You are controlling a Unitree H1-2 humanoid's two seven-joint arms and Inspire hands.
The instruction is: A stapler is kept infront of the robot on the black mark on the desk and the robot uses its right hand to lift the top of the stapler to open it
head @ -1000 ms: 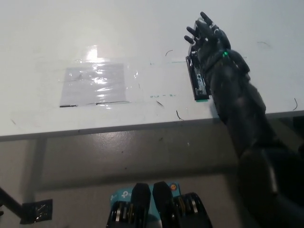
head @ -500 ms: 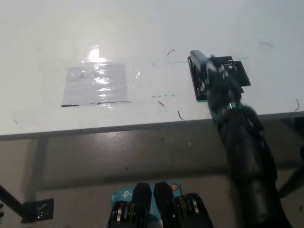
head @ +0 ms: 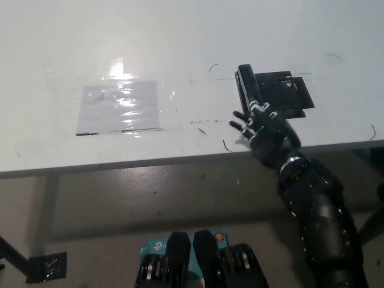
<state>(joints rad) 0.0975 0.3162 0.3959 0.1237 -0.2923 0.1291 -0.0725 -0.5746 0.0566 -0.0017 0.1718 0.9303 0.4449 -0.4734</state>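
The white worktop (head: 180, 36) fills the upper part of the head view, and the black right arm (head: 321, 222) rises from the bottom right across its near edge, ending in the right hand (head: 264, 129), which is released, fingers spread and holding nothing. Just beyond the fingertips lies the stapler (head: 247, 87), a dark narrow bar running away from the robot, resting at the left edge of the black mark (head: 285, 99) on the worktop. Well apart to the left, a shiny clear taped patch (head: 120, 108) lies flat on the surface.
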